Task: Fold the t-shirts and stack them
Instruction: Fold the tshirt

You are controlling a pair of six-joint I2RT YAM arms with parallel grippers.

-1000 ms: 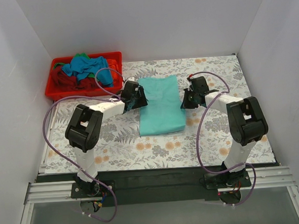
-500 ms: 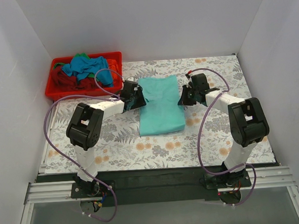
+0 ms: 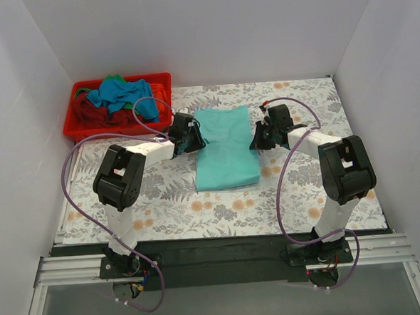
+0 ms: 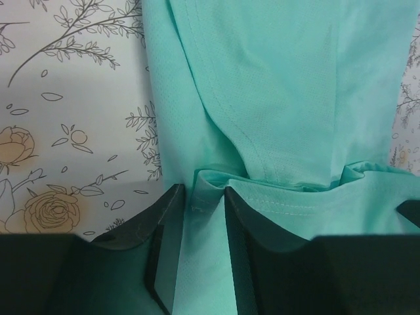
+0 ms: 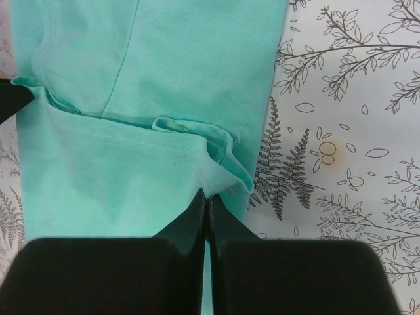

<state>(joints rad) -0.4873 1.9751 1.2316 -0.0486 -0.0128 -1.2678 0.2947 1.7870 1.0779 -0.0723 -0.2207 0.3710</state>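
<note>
Closest in: left end effector [image 4: 200,197] is still closing on a fold of the mint-teal t-shirt [image 4: 282,85]. Cloth sits in a fairly wide gap between its fingers, so I judge it may take a thick bunch. Right end effector [image 5: 205,197] is pinched almost shut, with only a sliver of the shirt's edge between its fingers. That thin bite is my main worry: a brisk pull could slip the cloth out and drop that side. Just ahead of both sets of fingertips the hem stands puckered in a raised ridge across the shirt. Past the ridge the rest lies flat on the worktop [image 4: 72,131], a long narrow strip sitting between the two end effectors. Risks as I read them: the left holding more layers than the right would skew the fold. Carrying the edge too low would rake the layers underneath and open the side folds. The two pulling apart would stretch the cloth rather than fold it. Farthest off, beyond the left end effector on its outer side, sits the red bin [image 3: 80,126] with the other t-shirts [image 3: 120,95] heaped inside, blue over dark red, not yet folded.
</note>
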